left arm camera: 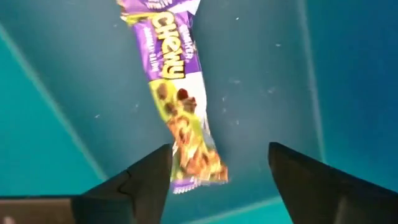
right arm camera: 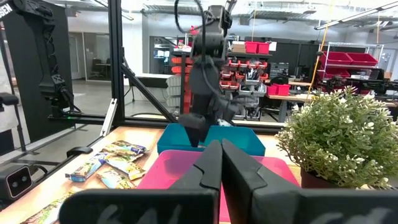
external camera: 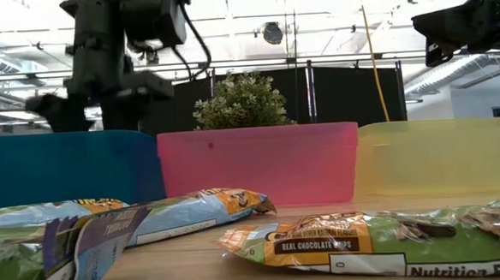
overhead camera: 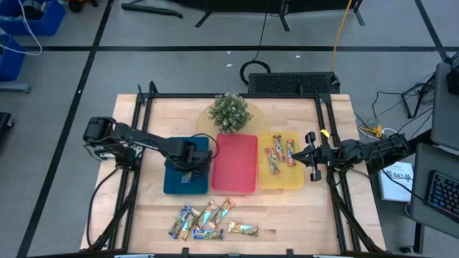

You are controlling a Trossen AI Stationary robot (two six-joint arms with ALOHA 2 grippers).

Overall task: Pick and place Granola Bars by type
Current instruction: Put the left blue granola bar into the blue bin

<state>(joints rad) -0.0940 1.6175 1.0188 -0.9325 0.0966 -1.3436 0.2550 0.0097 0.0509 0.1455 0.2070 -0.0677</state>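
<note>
So we've got the left end effector [overhead camera: 188,170] hanging right over the flat blue plastic tray [overhead camera: 175,182], fingers spread wide and gripping nothing. Straight below it, on the blue tray's floor, lies one purple-wrapped chewy granola bar [left arm camera: 181,102], free of both fingers [left arm camera: 144,180]. Next to the blue tray sits the red plastic tray [overhead camera: 235,163], and past that the yellow plastic tray [overhead camera: 280,179], which holds three of the orange and red wrapped granola bars [overhead camera: 281,153]. The right end effector [overhead camera: 310,153] waits just off the yellow tray's outer edge, on the side away from the blue tray, fingers clenched together on nothing. The remaining shiny wrapped bars [overhead camera: 208,221] are in a loose pile on the wooden worktop [overhead camera: 301,215], in front of the blue and red trays. A small potted green plant [overhead camera: 229,112] stands behind the red tray.
</note>
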